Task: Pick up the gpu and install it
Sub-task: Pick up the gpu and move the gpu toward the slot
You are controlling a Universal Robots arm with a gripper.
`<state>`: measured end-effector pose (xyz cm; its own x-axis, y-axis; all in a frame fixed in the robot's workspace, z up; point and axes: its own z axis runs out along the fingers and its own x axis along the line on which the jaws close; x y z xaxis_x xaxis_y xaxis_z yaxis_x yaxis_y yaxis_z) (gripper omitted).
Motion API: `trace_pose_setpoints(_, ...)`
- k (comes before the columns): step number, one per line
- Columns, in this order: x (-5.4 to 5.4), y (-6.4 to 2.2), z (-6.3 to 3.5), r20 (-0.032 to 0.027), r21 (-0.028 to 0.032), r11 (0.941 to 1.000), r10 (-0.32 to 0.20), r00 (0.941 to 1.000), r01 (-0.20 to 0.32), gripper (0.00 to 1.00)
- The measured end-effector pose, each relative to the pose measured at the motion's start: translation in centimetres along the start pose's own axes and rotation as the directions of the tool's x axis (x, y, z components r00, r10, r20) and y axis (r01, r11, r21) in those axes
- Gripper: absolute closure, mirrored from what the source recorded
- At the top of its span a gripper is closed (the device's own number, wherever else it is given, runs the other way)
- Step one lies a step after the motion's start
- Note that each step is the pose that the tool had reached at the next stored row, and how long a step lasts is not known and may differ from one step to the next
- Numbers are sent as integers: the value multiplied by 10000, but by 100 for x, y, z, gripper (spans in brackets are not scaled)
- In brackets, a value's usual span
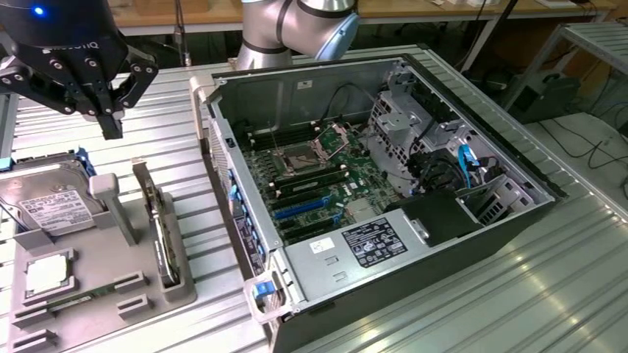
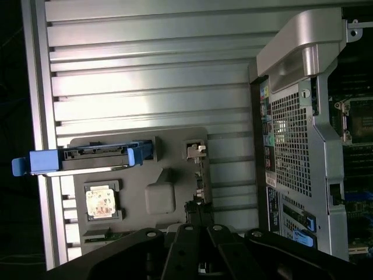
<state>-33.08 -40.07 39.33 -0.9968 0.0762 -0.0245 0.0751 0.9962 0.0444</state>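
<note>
At upper left, hovering near thin green upright gpu point(image 1: 160, 228), black metal gripper point(image 1: 111, 131) pinched together, empty; approach step, probably; needs fingers spread.

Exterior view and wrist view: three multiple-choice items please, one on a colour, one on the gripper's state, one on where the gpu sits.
1. The carrier rails of the hard drive are: A red; B blue; C yellow.
2. The gripper is: A wide open; B shut, empty; C shut on the hard drive.
3. The gpu is: A in the gripper; B flat on the hard drive; C on edge in the grey holder.
Answers: B, blue ends show; B, fingertips meet with nothing between; C, it stands in the holder's slot.
</note>
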Motion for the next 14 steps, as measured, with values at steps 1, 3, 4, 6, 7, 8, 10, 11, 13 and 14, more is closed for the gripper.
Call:
trace_pose_setpoints(1,0,0,0,0,0,10000,0,10000,0,89)
trace_pose_setpoints(3,0,0,0,0,0,10000,-1,10000,1,89)
trace_pose_setpoints(4,0,0,0,0,0,10000,0,10000,0,89)
trace_pose_setpoints(6,0,0,0,0,0,10000,0,10000,0,83)
trace_pose_setpoints(7,0,0,0,0,0,10000,0,10000,0,70)
trace_pose_setpoints(8,0,0,0,0,0,10000,0,10000,0,64)
trace_pose_setpoints(10,0,0,0,0,0,10000,0,10000,0,52)
trace_pose_setpoints(11,0,0,0,0,0,10000,0,10000,0,46)
trace_pose_setpoints(13,0,0,0,0,0,10000,-13,10000,13,40)
trace_pose_setpoints(14,0,-2,0,-2,0,10000,-48,10000,48,34)
